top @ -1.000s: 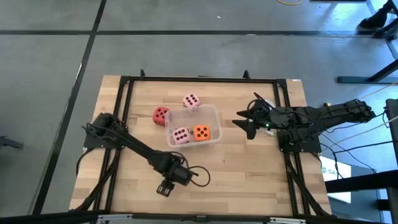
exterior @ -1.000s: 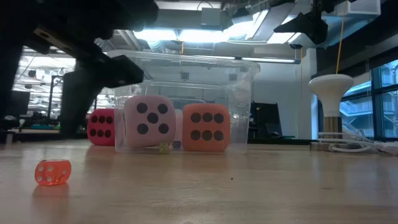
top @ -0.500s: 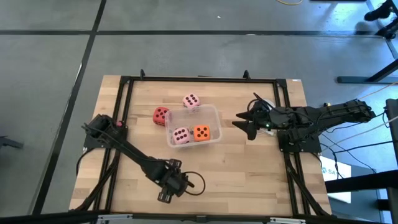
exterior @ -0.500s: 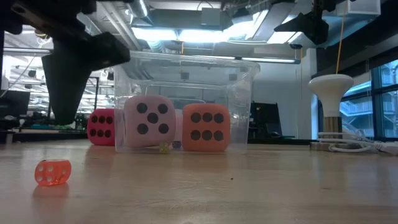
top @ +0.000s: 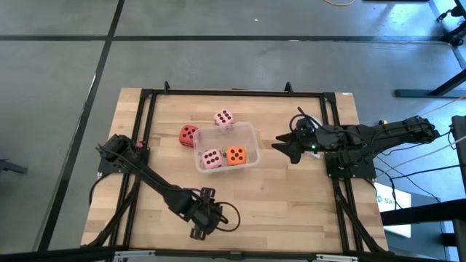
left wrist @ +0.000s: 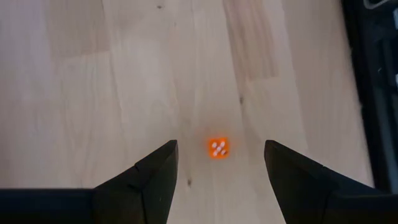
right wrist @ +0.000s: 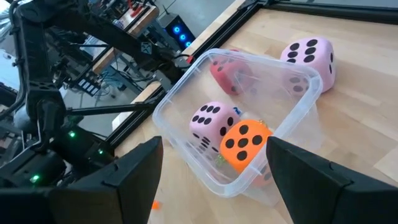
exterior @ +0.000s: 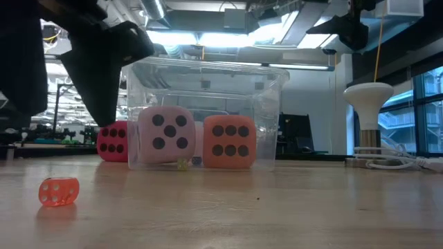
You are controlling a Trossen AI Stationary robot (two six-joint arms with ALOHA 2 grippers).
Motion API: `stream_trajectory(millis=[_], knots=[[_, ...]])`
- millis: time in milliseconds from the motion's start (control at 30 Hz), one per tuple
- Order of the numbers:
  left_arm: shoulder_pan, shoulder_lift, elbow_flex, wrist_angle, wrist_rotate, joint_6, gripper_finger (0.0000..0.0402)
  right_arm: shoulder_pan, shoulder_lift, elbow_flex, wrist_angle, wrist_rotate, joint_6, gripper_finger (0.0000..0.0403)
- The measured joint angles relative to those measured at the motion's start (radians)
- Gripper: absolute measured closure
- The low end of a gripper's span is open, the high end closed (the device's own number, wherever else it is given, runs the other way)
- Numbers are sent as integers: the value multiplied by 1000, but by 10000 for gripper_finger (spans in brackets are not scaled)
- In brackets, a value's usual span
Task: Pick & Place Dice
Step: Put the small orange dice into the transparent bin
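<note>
On the wooden tabletop, my left tool hangs open and empty over a tiny orange die; next, I'd lower straight and close.

Pale wooden desk framed by black rails, grey concrete floor crossed by dark seams, bright ceiling strip lights, large windows at right, white pedestal lamp-like stand, distant cluttered workbenches at left
</note>
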Motion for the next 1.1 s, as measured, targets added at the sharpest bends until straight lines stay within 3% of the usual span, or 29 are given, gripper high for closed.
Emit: stream_trajectory(millis=[1100], knots=[[15,47,0,-5,-25,-28,174,17,0,0,-11,0,-7,118]])
